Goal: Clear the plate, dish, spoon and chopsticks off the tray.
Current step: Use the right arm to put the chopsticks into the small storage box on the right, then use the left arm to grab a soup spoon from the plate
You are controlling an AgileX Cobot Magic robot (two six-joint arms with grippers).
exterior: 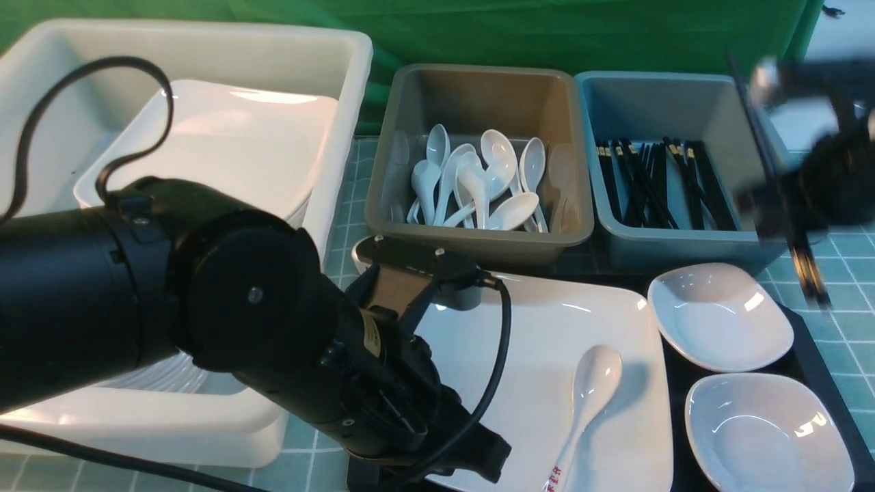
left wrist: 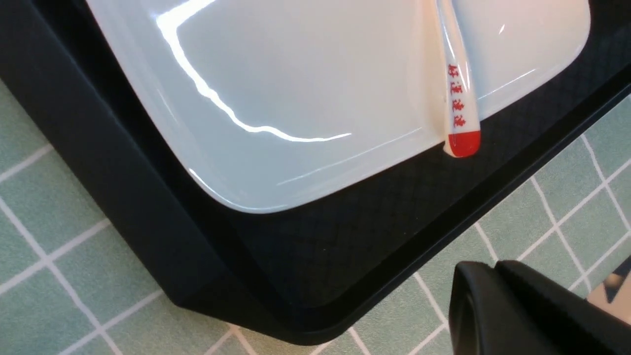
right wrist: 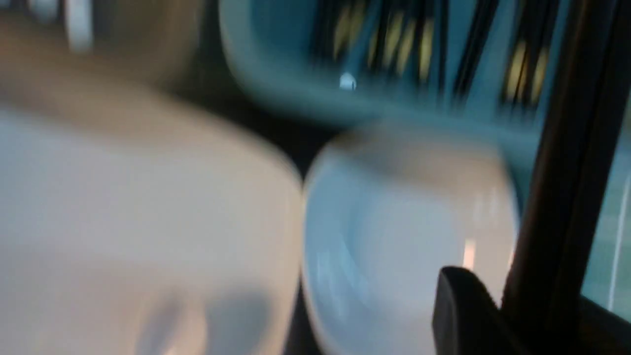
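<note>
The plate [left wrist: 296,74] and spoon [left wrist: 461,98] are glossy, smooth white, like glazed ceramic. The tray [left wrist: 345,231] is matt black plastic with a fine diamond texture.

front view: camera sat on the robot's side between the arms, faced forward and somewhat downward over the tray [exterior: 817,362] to the green backdrop [exterior: 547,34]; the left arm [exterior: 205,301] stood very near and blocked the lower left.
left wrist view: looked steeply down, close, on one tray corner, the plate [left wrist: 296,74] edge and the spoon [left wrist: 458,98] handle end; the front view also held plate and spoon.
right wrist view: close, heavily blurred, faced across a small dish [right wrist: 404,227] toward the blue bin [right wrist: 276,64]; the chopsticks [right wrist: 567,148] crossed near the lens. the front view shared dish, plate and bin.
</note>
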